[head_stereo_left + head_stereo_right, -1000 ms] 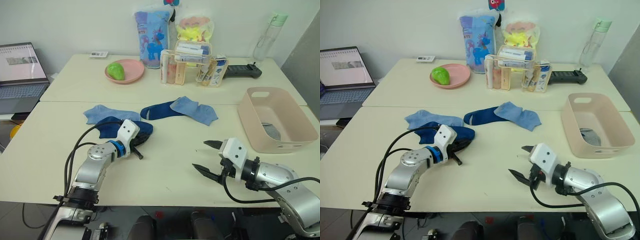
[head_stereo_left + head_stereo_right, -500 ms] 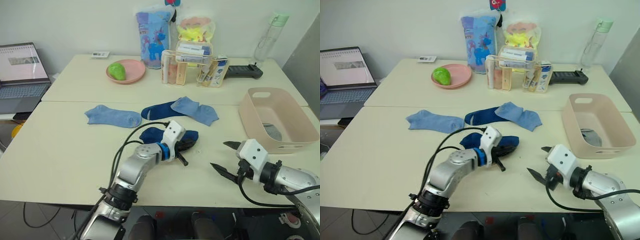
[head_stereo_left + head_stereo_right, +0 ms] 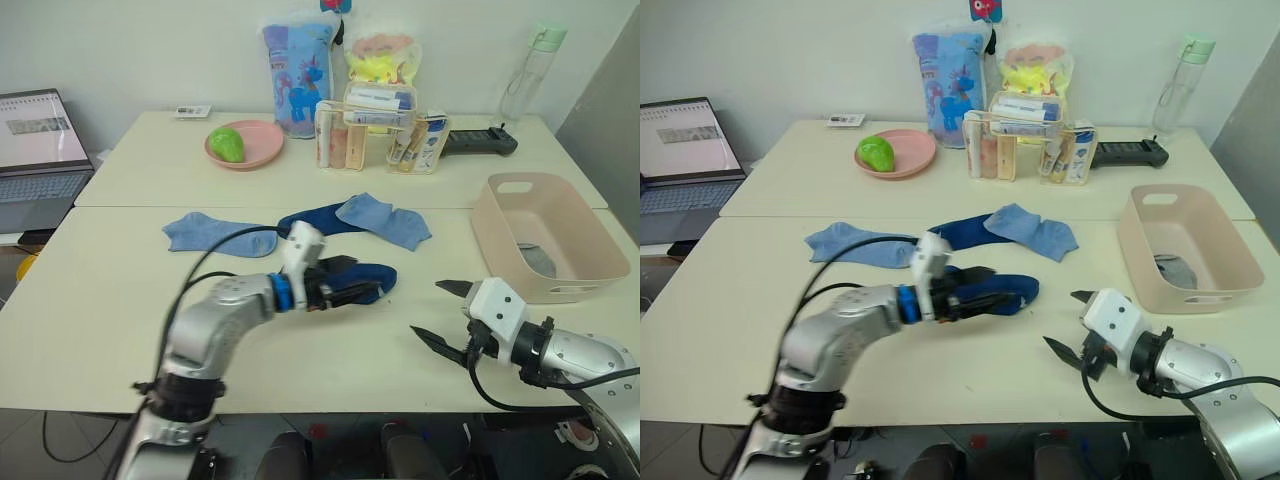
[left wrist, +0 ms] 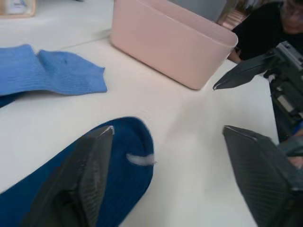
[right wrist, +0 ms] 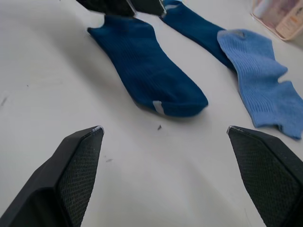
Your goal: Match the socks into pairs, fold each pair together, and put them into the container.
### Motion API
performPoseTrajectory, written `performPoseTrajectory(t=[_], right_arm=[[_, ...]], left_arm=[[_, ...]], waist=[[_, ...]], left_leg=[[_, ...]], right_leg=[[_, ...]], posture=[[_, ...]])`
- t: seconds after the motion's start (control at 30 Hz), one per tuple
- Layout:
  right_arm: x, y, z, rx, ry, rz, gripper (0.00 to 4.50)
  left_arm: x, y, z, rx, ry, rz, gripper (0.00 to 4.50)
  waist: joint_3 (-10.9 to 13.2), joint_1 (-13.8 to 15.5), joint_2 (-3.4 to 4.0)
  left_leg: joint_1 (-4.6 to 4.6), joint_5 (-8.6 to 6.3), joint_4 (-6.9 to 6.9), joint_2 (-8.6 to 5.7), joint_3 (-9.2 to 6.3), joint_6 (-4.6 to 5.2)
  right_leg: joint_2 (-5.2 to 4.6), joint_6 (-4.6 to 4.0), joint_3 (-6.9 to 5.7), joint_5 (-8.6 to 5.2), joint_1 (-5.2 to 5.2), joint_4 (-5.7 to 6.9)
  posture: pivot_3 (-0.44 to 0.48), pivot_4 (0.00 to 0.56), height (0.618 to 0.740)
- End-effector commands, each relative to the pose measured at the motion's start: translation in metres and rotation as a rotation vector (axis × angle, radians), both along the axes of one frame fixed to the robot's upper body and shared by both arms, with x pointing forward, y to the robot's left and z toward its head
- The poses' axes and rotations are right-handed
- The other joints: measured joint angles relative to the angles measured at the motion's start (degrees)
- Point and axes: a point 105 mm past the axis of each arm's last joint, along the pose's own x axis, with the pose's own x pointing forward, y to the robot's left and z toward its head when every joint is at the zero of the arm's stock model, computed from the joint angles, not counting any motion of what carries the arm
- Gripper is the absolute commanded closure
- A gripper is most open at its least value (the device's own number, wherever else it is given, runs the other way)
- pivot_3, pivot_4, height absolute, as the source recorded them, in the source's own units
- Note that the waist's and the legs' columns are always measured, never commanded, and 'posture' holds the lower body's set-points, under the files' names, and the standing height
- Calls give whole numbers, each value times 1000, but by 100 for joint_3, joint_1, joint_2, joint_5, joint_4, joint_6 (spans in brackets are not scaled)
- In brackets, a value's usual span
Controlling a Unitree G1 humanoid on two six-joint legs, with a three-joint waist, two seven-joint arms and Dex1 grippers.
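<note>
Left tool (image 3: pixel 345 290) over navy sock (image 3: pixel 365 280) on cream table (image 3: pixel 100 300).

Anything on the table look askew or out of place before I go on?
One oddity: a light blue sock lies draped over the end of a navy sock, so those two unlike socks overlap. The other light blue sock lies apart on the left. Nothing is spilled or damaged.
</note>
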Motion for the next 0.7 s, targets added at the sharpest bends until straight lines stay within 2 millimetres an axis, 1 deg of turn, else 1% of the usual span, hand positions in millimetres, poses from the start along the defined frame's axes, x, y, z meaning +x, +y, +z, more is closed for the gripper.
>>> performPoseTrajectory(t=[0.03,0.1,0.17,0.23,0.3,0.43,0.5,0.57,0.63,0.7], right_arm=[[1,10,8,17,-21,58,0],[3,13,9,22,-23,72,0],[5,15,10,23,-22,81,0],[5,20,12,34,-25,99,0],[6,23,14,41,-30,113,0],[8,27,15,40,-32,127,0],[8,28,15,40,-33,130,0],[9,28,16,43,-33,129,0],[9,28,16,41,-33,130,0],[7,29,16,42,-31,132,0]], left_arm=[[9,34,6,12,-43,120,43],[10,54,3,0,0,175,43],[14,66,-1,-6,22,234,43],[22,89,-12,-19,72,354,43],[24,98,-24,-6,106,409,43],[23,83,-45,-1,220,401,43],[22,73,-55,24,233,382,43],[24,63,-56,11,232,364,43],[28,58,-54,4,216,361,43],[36,53,-55,2,216,377,436]], waist=[[3,22,-5],[3,44,-6],[3,60,-6],[3,62,-6],[3,43,-6],[4,47,-8],[3,53,-8],[2,56,-6],[1,69,-6],[1,89,-6]], left_leg=[[-2,0,1,-2,0,0],[-6,0,2,-5,-5,0],[-10,0,2,-5,-9,0],[-13,0,2,-5,-13,0],[-11,-1,1,-4,-12,1],[-15,-2,1,-5,-16,3],[-15,-1,2,-7,-17,2],[-14,0,2,-7,-18,0],[-14,-1,2,-8,-17,1],[-14,-1,2,-9,-16,1]], right_leg=[[-1,0,0,0,0,-3],[-5,0,-1,0,1,-9],[-7,0,-1,0,1,-15],[-9,0,-1,0,1,-18],[-9,0,0,0,0,-17],[-10,0,0,0,0,-16],[-12,0,0,0,1,-17],[-13,0,0,0,1,-16],[-14,0,0,0,2,-16],[-14,0,0,0,2,-16]], posture=[[0,150,703],[0,150,703],[0,150,703],[0,150,703],[0,150,703],[0,150,703],[0,150,703],[0,150,703],[0,150,703],[0,150,703]])
